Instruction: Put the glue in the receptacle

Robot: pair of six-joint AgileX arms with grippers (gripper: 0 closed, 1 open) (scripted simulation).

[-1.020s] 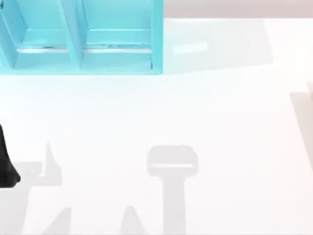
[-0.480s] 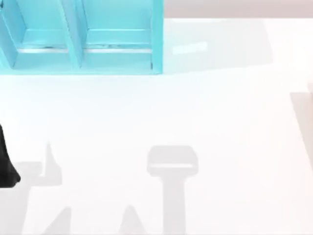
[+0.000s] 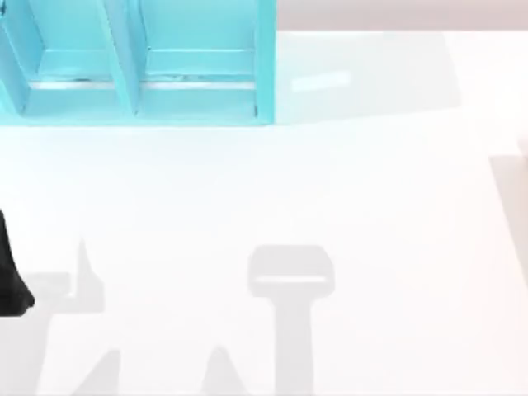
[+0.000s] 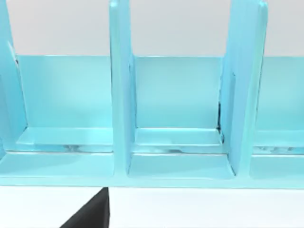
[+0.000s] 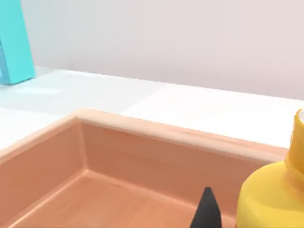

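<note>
- The glue (image 5: 273, 194) in the right wrist view is cut off by the picture's edge: a yellow rounded shoulder and the base of its neck show, while cap and label are out of frame.
- One dark fingertip (image 5: 206, 213) rises beside it; the rest of the right gripper is cut off, so its grip cannot be judged.
- The wooden tray (image 5: 156, 135) shows one corner and two walls, the remainder out of frame.
- The turquoise shelf (image 3: 140, 91) runs off the top view's top and left edges.
- A black piece of the left arm (image 3: 10, 276) is clipped at the left edge.
</note>
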